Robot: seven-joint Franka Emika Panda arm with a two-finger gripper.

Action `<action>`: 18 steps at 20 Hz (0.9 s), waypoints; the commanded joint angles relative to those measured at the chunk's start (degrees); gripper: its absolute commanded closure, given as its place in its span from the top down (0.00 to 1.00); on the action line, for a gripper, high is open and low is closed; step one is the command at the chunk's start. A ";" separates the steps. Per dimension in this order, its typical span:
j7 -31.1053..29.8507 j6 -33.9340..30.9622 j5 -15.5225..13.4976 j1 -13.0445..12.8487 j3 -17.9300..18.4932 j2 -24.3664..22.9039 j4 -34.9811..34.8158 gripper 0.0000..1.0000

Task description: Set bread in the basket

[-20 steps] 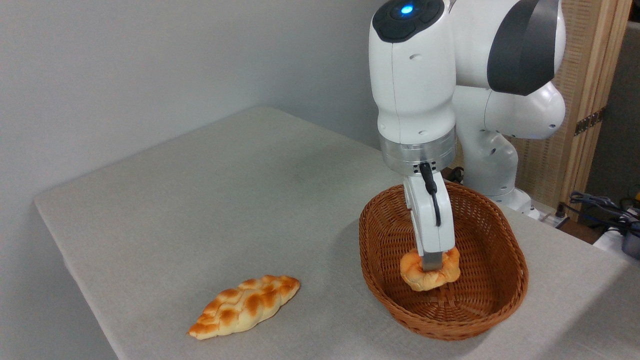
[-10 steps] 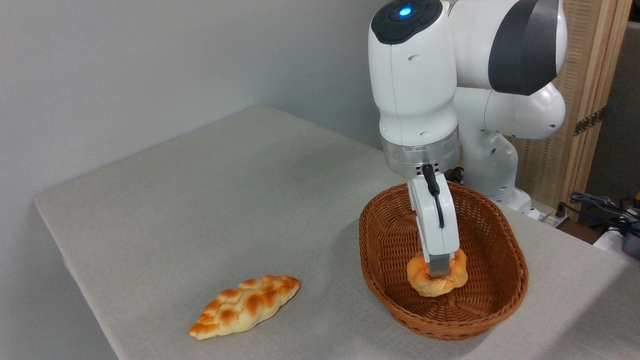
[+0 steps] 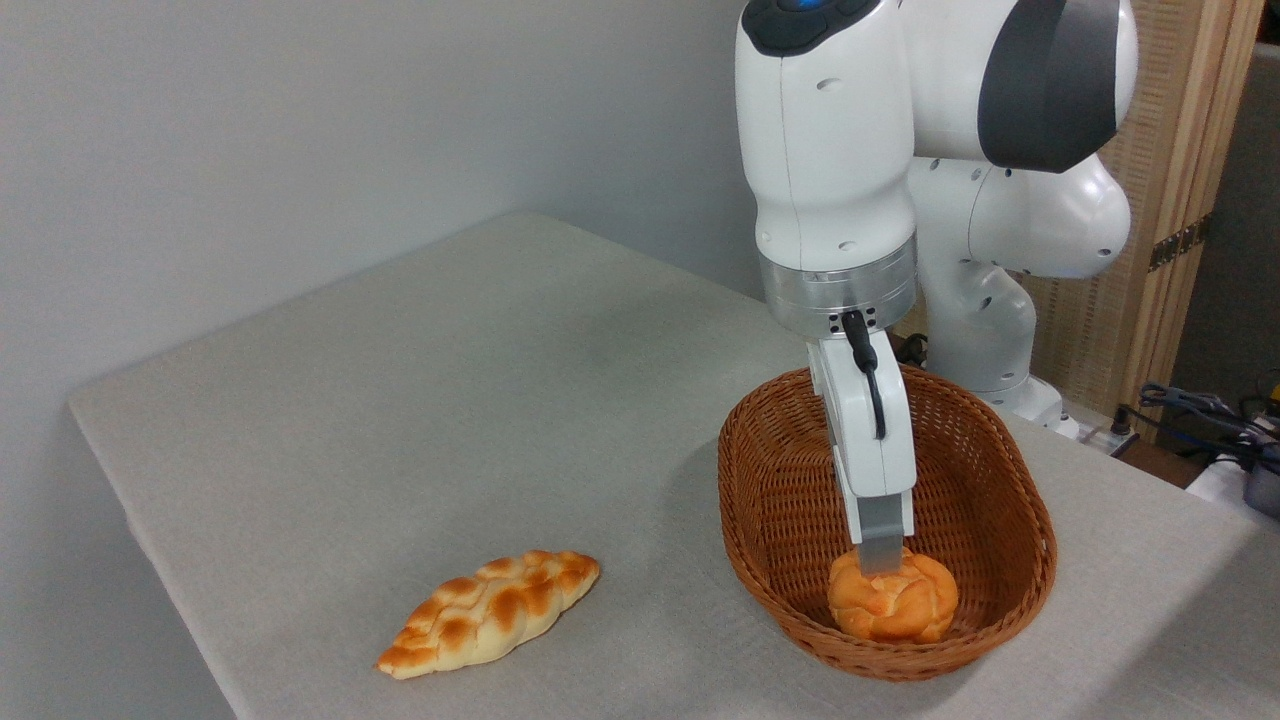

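Observation:
The bread (image 3: 893, 601), a small round golden-orange bun with a knotted top, lies on the floor of the basket (image 3: 1010, 480) toward its near end. The basket is a large oval reddish-brown wicker one at the right of the table. My gripper (image 3: 882, 560) hangs straight down inside the basket, its fingertips just at the bun's upper back edge. I see the fingers edge-on, one hiding the other. The bun rests on the wicker, no longer pinched, so the gripper reads as open.
A longer braided loaf (image 3: 490, 612) with browned patches lies on the grey tablecloth near the front edge, left of the basket. The arm's white base (image 3: 985, 330) stands behind the basket. Cables and a wooden screen are at the far right.
The bun was held between my fingers above the basket floor and drifted right. Now it lies on the floor, turned knot-side up, and my gripper has risen slightly off it.

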 commanded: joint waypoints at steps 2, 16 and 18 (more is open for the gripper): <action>-0.06 0.31 0.24 -0.82 0.52 -0.49 0.43 1.00; -46.25 -6.81 -14.27 -1.87 -12.22 5.83 24.85 1.00; -50.59 -8.65 -13.39 -4.94 -11.62 7.67 27.14 1.00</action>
